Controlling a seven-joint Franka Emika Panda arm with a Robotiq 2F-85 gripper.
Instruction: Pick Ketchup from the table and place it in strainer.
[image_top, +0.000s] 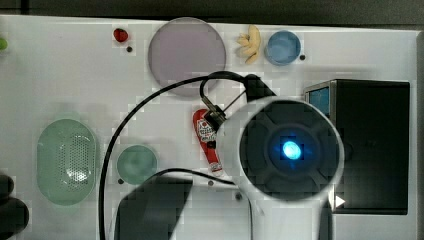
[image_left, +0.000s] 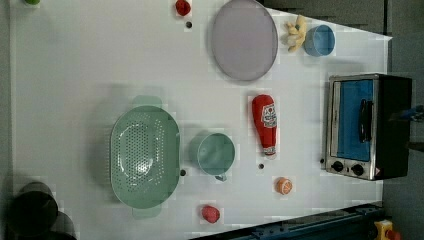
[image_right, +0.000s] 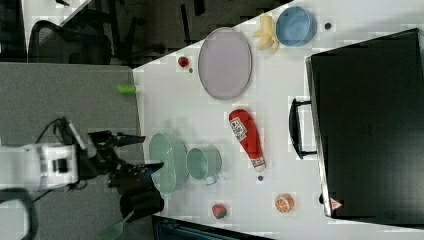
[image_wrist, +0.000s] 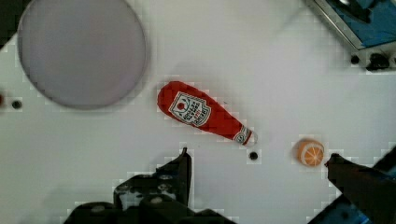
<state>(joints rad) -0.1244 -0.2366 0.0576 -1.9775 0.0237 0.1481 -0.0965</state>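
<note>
The Ketchup (image_wrist: 205, 112) is a slim red bottle with a white label, lying flat on the white table. It also lies in the left view (image_left: 265, 122) and the right view (image_right: 246, 135). In the top view my arm covers part of the Ketchup (image_top: 204, 135). My gripper (image_wrist: 257, 156) hangs open above the table, with the bottle just beyond its fingertips and nothing between them. In the right view the gripper (image_right: 146, 152) stands high and spread. The pale mint strainer (image_top: 50, 145) (image_left: 120, 165) (image_right: 167, 160) sits empty at the top view's left.
A darker green cup (image_left: 216, 153) stands between strainer and bottle. A grey plate (image_left: 244, 39), bananas (image_left: 295, 31) and a blue bowl (image_left: 319, 40) lie beyond. A toaster oven (image_left: 367, 125) is beside the bottle. An orange slice (image_left: 284, 185) and strawberries (image_left: 210, 213) lie nearby.
</note>
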